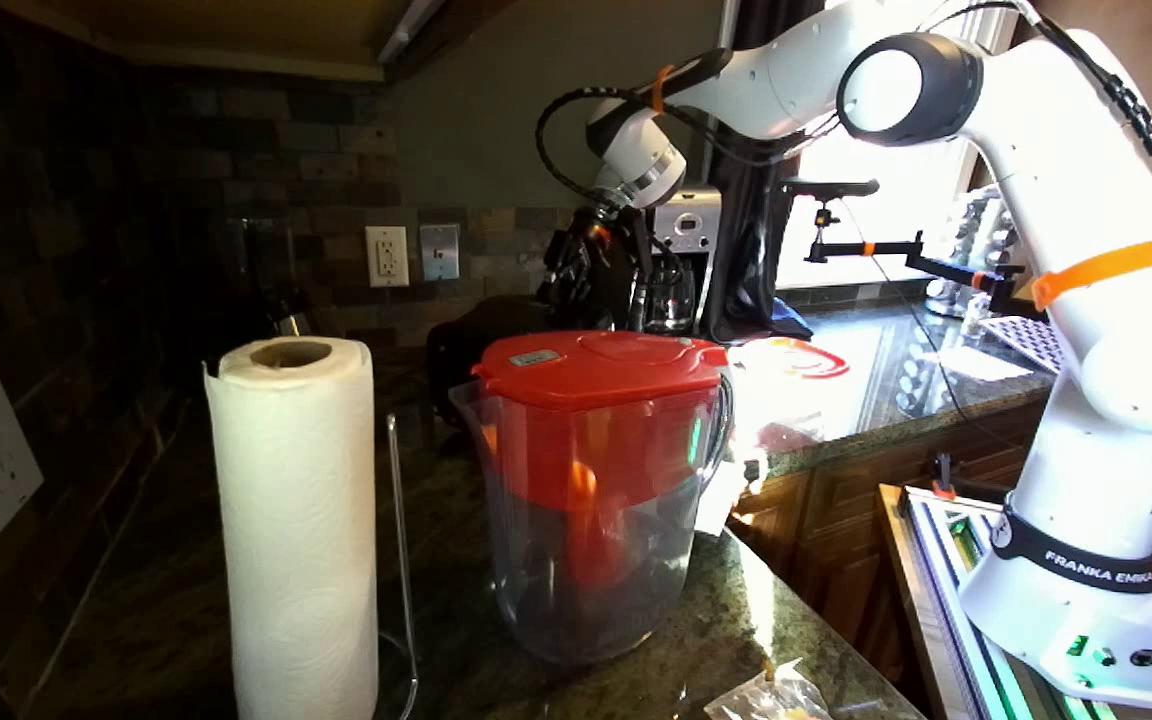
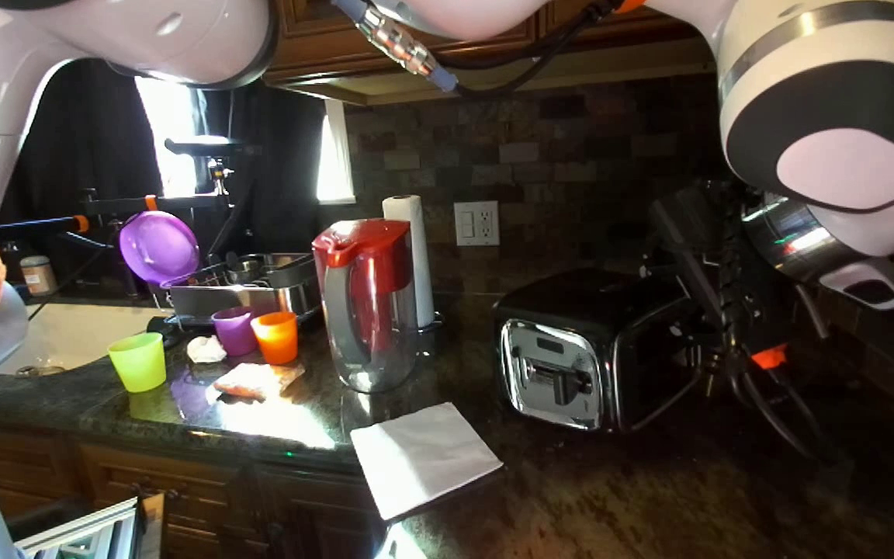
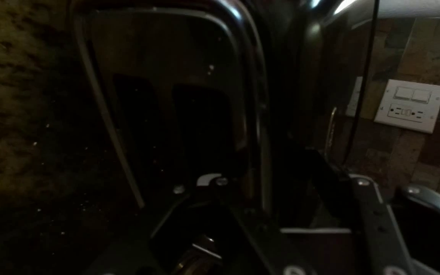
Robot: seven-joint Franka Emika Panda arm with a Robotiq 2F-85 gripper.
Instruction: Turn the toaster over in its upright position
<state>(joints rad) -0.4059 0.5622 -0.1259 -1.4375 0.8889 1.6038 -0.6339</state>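
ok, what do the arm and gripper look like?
White, rounded arm with dark grey joint covers, orange straps, black cables and a black base band reading FRANKA EMIKA. Black gripper, bar-linkage fingers, silver screw heads; finer detail lost in shadow.

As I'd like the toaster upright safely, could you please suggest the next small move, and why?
I'd probably ease the gripper slightly tighter: the toaster lies on its side, its shiny edge appears between the jaws, and darkness hides any contact.
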